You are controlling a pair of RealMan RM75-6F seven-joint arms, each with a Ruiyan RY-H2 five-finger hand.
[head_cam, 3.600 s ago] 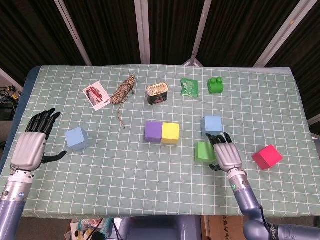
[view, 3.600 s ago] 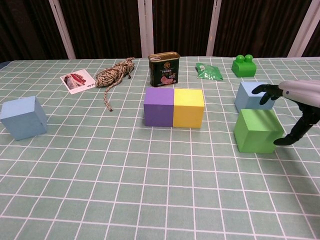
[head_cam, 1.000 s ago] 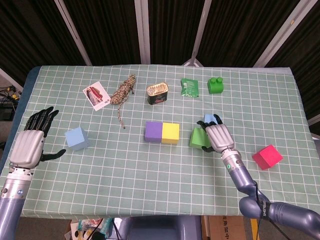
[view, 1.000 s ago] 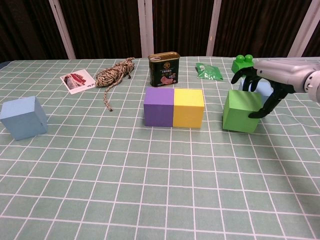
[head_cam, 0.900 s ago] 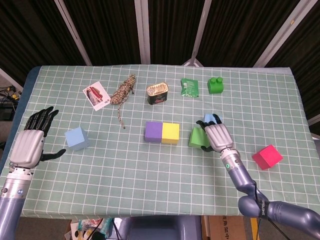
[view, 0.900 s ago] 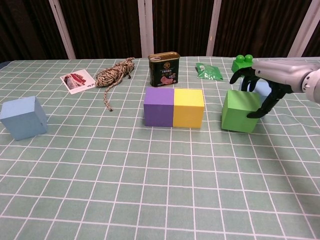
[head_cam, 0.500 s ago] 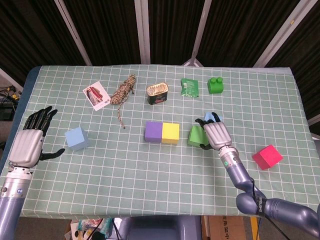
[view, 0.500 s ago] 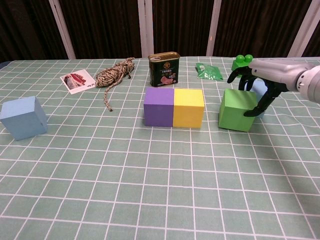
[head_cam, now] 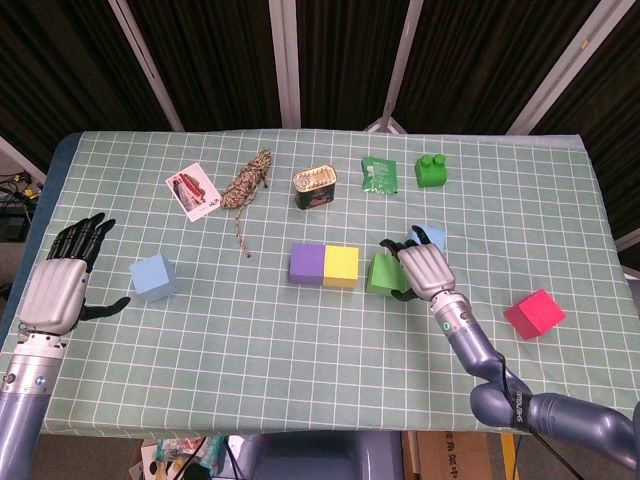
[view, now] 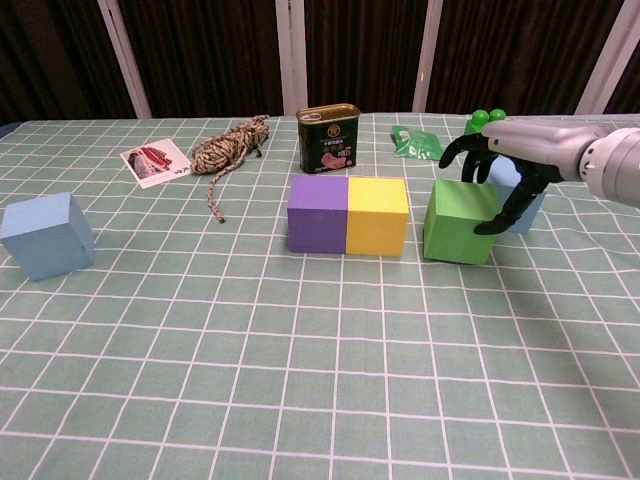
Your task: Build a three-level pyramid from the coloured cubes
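Desk point(head_cam: 300, 330): covered by a green checked cloth; every item below rests on it.
Right robot hand point(head_cam: 420, 268): draped over the green cube, fingers curled down its far side and the thumb on its near face, as the chest view shows; the hand grips the cube, which sits on the cloth.
Left robot hand point(head_cam: 62, 285): holds nothing, fingers spread, hovering near the left edge of the desk, apart from the blue cube beside it.
Green cube point(view: 460, 222): just right of the yellow cube, a narrow gap between them, slightly turned out of line with the pair.
Purple cube point(view: 317, 214) and yellow cube point(view: 377, 215): touching side by side at the centre, the start of a bottom row.
Blue cube, left point(view: 46, 235): alone, well apart from the row.
Blue cube, right point(view: 520, 190): behind the right robot hand, largely hidden.
Red cube point(head_cam: 533, 314): near the right edge, tilted against the grid.
Handling, judged: the cubes look like light, matte foam, likely yielding a little and not slippery; flat opposite faces suit a thumb-and-finger hold around mid-height.
Risk, judged: a light cube pushed in may nudge the yellow one out of line.
Other items: tin can point(head_cam: 315, 186), twine bundle point(head_cam: 247, 185), photo card point(head_cam: 193, 190), green packet point(head_cam: 379, 174), green toy brick point(head_cam: 432, 171), all along the far side.
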